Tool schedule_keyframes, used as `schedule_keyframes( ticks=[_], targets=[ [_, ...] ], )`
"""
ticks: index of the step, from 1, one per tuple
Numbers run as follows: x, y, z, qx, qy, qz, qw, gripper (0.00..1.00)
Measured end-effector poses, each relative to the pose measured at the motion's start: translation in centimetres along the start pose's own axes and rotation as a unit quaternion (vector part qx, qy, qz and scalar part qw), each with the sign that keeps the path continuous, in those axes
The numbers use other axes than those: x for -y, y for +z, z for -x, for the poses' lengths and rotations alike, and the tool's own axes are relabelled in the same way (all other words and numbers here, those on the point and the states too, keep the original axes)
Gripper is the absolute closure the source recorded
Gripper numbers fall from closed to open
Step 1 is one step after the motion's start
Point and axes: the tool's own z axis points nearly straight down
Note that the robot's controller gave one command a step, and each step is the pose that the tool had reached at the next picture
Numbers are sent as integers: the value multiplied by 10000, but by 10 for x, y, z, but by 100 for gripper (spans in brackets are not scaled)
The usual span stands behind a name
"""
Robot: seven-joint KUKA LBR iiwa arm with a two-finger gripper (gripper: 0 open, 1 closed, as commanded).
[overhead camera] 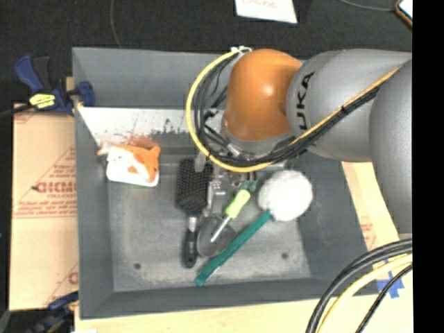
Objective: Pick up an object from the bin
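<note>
My gripper [219,186] hangs low over the middle of the bin, mostly hidden under the arm's orange cover. Just left of it lies a black bristly brush [188,184], touching or nearly touching the gripper's side. Right below the gripper lies a small screwdriver [234,205] with a yellow-green handle, its metal shaft pointing down-left onto a grey rounded thing [207,235]. A dish brush [285,195] with a white fluffy head and a long green handle lies slanted to the right of the gripper, the handle running down-left.
An orange and white plastic thing [133,164] lies by the bin's left wall. A slim black thing [189,245] sits beside the grey one near the front. The arm covers the bin's back right part.
</note>
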Motion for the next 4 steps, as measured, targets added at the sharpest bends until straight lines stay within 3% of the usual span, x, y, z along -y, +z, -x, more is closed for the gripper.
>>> schedule_keyframes(
  ticks=[1,2,3,4],
  targets=[
    [1,-4,1,29,14,1,10000,0],
    [36,96,-45,123,-2298,-3,9732,0],
    [26,42,-37,63,-2341,-12,9722,0],
    [-17,71,-39,84,-4524,-23,8918,0]
  ],
)
